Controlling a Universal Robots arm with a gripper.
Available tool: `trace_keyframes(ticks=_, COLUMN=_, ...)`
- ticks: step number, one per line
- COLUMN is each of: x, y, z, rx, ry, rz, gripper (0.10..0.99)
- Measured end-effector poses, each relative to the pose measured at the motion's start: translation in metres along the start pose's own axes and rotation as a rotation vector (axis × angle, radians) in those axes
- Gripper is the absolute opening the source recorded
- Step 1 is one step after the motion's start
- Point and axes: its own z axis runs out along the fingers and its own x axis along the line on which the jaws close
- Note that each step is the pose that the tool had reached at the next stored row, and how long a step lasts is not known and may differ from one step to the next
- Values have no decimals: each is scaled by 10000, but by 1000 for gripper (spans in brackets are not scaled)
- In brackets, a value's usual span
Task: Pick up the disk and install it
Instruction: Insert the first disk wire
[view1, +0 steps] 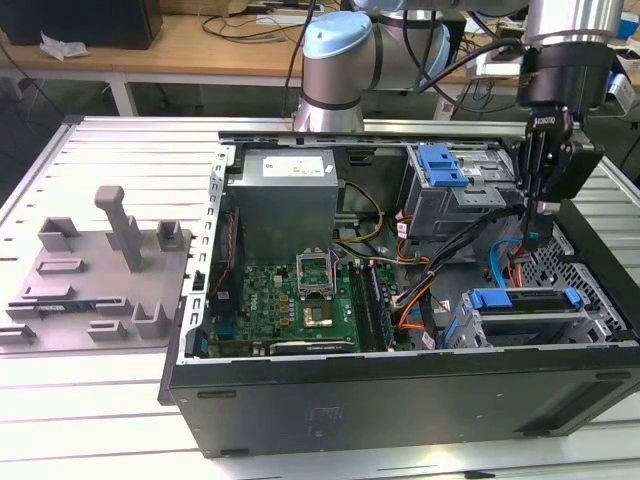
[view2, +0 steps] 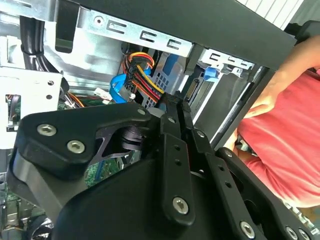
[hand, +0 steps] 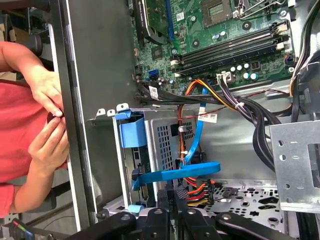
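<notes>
So the gripper (view1: 533, 232) hangs inside the open computer case (view1: 400, 400), over at the exterior view's right. Its fingers are pinched together, and I can't see anything between them.

The disk (view1: 522, 300) isn't in its grasp. It sits in the drive cage (view1: 465, 328) at the near corner of the case, just below the fingertips and a touch toward the camera, blue frame up. Its long side runs across the exterior view, left to right, in line with the case's near wall.

A blue cable (view1: 500, 258) and a bunch of orange and red wires sit right around the tips. I'd say the gripper is near the disk but not touching it, though it's hard to be sure from here. My guess is the disk is already seated in its slot.

In the first wrist view a person's hand (hand: 50, 145) is just outside the case wall next to the cage.
</notes>
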Motion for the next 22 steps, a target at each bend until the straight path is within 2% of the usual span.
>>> trace_keyframes(ticks=1, x=48, y=-8, z=18, rx=-9, ry=-41, rz=3, gripper=165)
trace_keyframes(ticks=2, x=190, y=-30, z=91, rx=-35, ry=-221, rz=-1, gripper=165)
trace_keyframes(ticks=3, x=255, y=-40, z=123, rx=-56, ry=-371, rz=-3, gripper=165)
trace_keyframes(ticks=4, x=296, y=-47, z=146, rx=-122, ry=-851, rz=-14, gripper=165)
trace_keyframes(ticks=5, x=354, y=-55, z=165, rx=-195, ry=-1407, rz=-22, gripper=165)
trace_keyframes(ticks=6, x=406, y=-63, z=171, rx=-236, ry=-1706, rz=-29, gripper=165)
trace_keyframes(ticks=7, x=519, y=-80, z=184, rx=-302, ry=-2204, rz=-37, gripper=165)
trace_keyframes(ticks=8, x=607, y=-93, z=205, rx=-359, ry=-2646, rz=-44, gripper=165)
trace_keyframes(ticks=10, x=737, y=-112, z=254, rx=-425, ry=-3104, rz=-54, gripper=165)
trace_keyframes(ticks=12, x=793, y=-120, z=290, rx=-439, ry=-3220, rz=-63, gripper=165)
trace_keyframes(ticks=13, x=828, y=-125, z=312, rx=-455, ry=-3359, rz=-76, gripper=165)
trace_keyframes(ticks=16, x=867, y=-128, z=336, rx=-461, ry=-3534, rz=-125, gripper=165)
trace_keyframes(ticks=20, x=880, y=-125, z=343, rx=-405, ry=-3671, rz=-306, gripper=165)
trace_keyframes(ticks=22, x=885, y=-122, z=348, rx=-340, ry=-3730, rz=-485, gripper=165)
